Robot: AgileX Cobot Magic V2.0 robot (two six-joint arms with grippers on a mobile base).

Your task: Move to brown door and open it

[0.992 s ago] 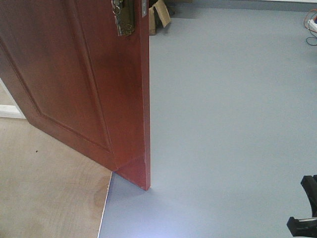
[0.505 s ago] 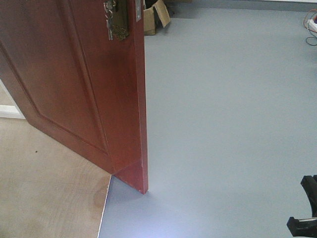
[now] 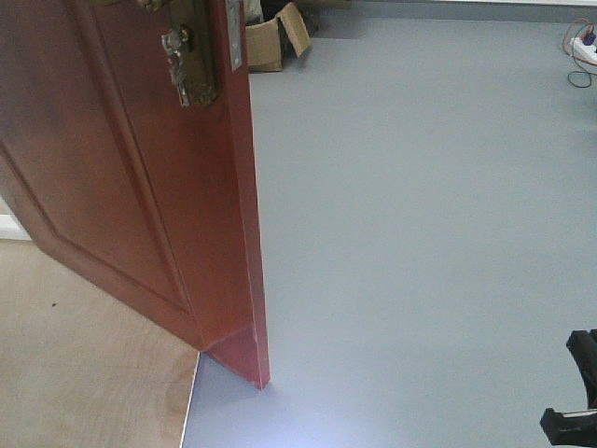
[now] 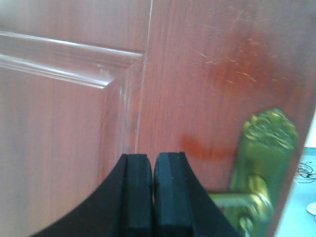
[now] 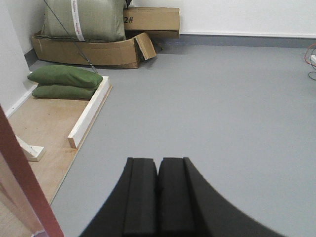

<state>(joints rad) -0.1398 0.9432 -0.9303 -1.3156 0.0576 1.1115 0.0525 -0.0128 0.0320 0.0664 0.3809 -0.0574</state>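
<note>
The brown door [image 3: 112, 168] stands ajar on the left of the front view, with its free edge toward me and its bottom corner on the grey floor. Its brass backplate [image 3: 191, 56] shows at the top. My left gripper [image 4: 153, 157] is shut and empty, close to the door face [image 4: 197, 74], left of the brass backplate [image 4: 264, 163] and lever [image 4: 232, 200]. My right gripper [image 5: 158, 160] is shut and empty, pointing over open grey floor. The door's edge [image 5: 19, 168] shows at the lower left of that view.
A plywood floor [image 3: 84, 373] lies behind the door. A cardboard box [image 3: 270, 37] stands beyond the door's edge and cables [image 3: 580, 47] lie at the far right. Green sandbags [image 5: 64, 79], a white wooden beam [image 5: 91, 111] and cardboard boxes [image 5: 98, 49] sit along the far left wall.
In the front view the door's free edge has shifted left, and more of the brass backplate and the cardboard box has come into view.
</note>
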